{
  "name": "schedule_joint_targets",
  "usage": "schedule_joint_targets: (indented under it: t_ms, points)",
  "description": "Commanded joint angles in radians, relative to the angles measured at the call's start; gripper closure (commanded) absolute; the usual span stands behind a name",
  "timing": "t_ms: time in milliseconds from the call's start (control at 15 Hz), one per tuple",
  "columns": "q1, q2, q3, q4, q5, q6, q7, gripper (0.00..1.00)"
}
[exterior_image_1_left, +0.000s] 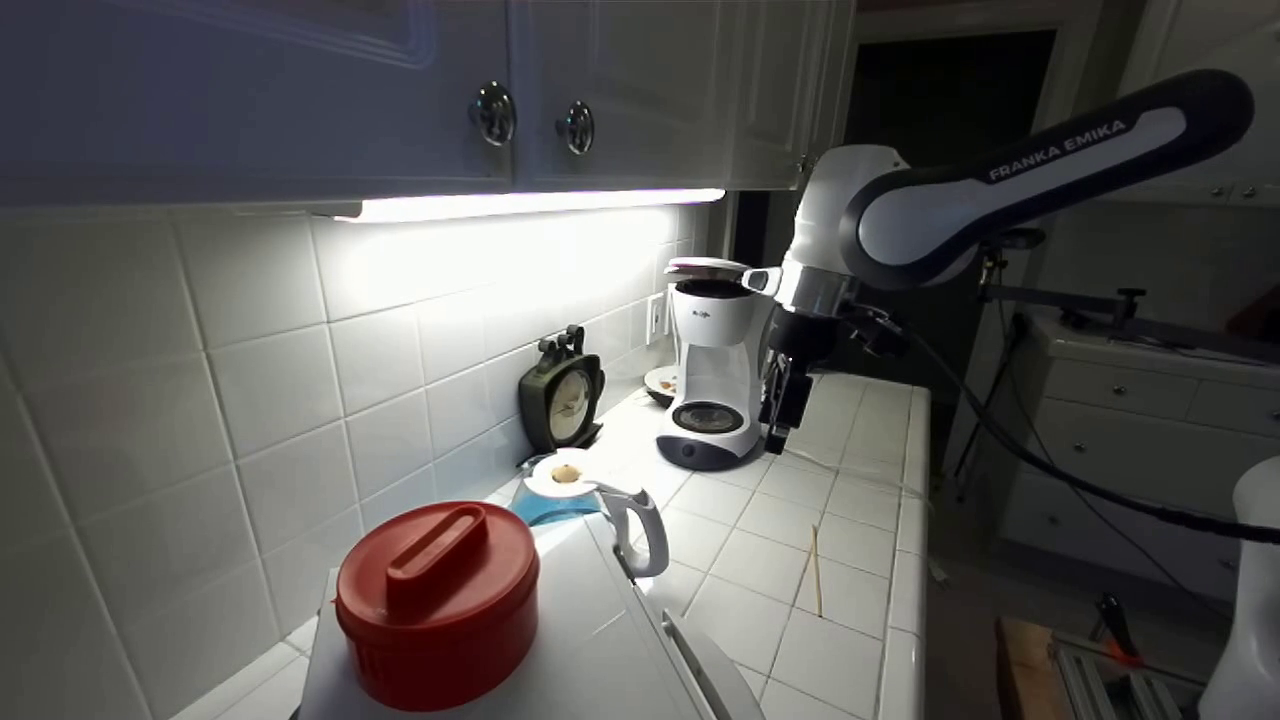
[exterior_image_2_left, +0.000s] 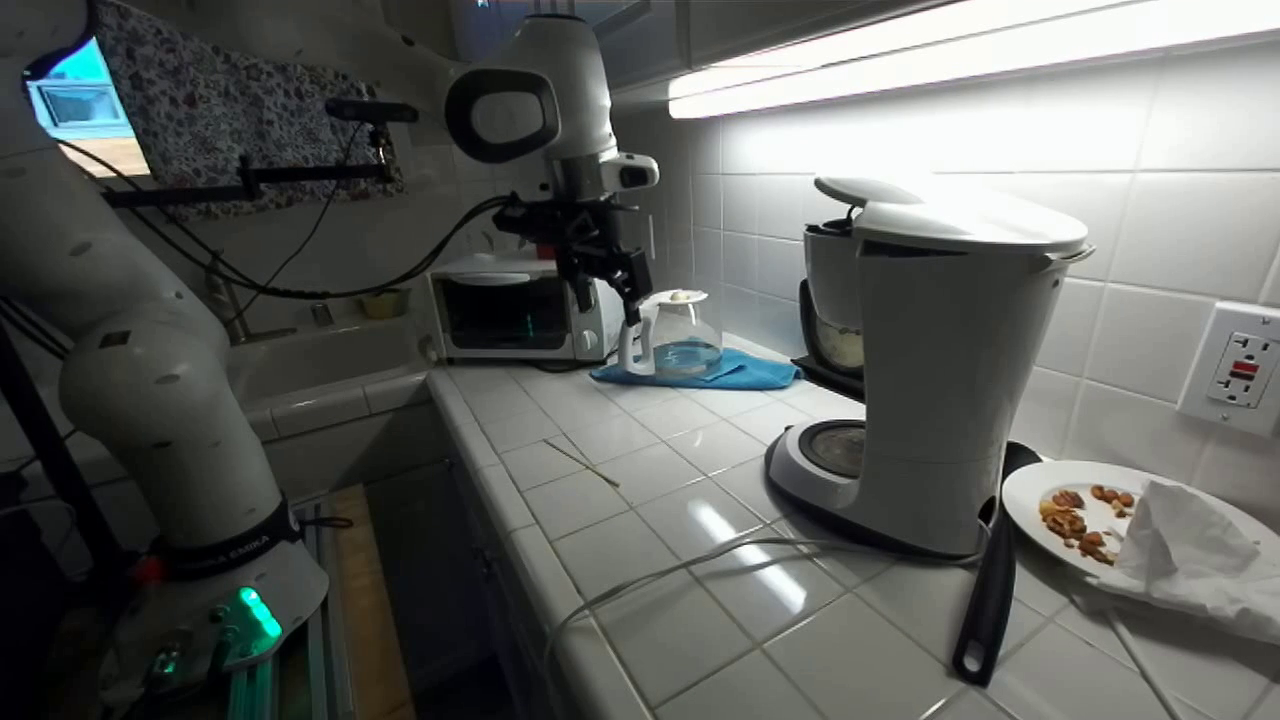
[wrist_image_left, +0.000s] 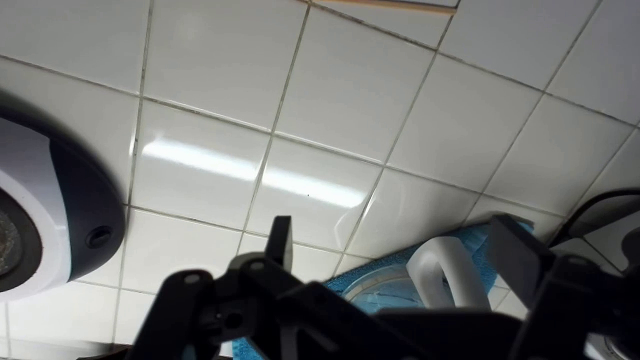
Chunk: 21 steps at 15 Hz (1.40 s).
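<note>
White-handled glass carafe (exterior_image_2_left: 690, 335) sits on the blue towel (exterior_image_2_left: 762, 372), around 5 o'clock in the wrist view. The pincer (wrist_image_left: 397, 250) is spread wide, holding nothing. My worry: a crooked descent could clip the handle (wrist_image_left: 468, 280) and tip it over, and swinging too far toward 9 could bump the coffee maker (wrist_image_left: 60, 215). Best elbow room looks like 1 o'clock, tile stretching up to a thin stick (wrist_image_left: 415, 6); the tabletop edge (exterior_image_2_left: 530, 548) runs at 7 in an exterior view.

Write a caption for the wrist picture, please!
Open gripper above white tiles, with a white-handled pot on blue cloth.
</note>
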Motion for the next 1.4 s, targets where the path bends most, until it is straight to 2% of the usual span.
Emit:
schedule_joint_targets:
  t_ms: [0,200,667,1333]
  points:
    - [0.013,0.071,0.009,0.024,0.063,0.052,-0.097,0.00]
    - [0.020,0.107,0.045,0.056,0.095,0.058,-0.069,0.00]
    - [0.013,0.171,0.130,0.146,0.104,0.062,0.159,0.00]
    - [0.009,0.321,0.194,0.254,0.103,0.127,0.312,0.00]
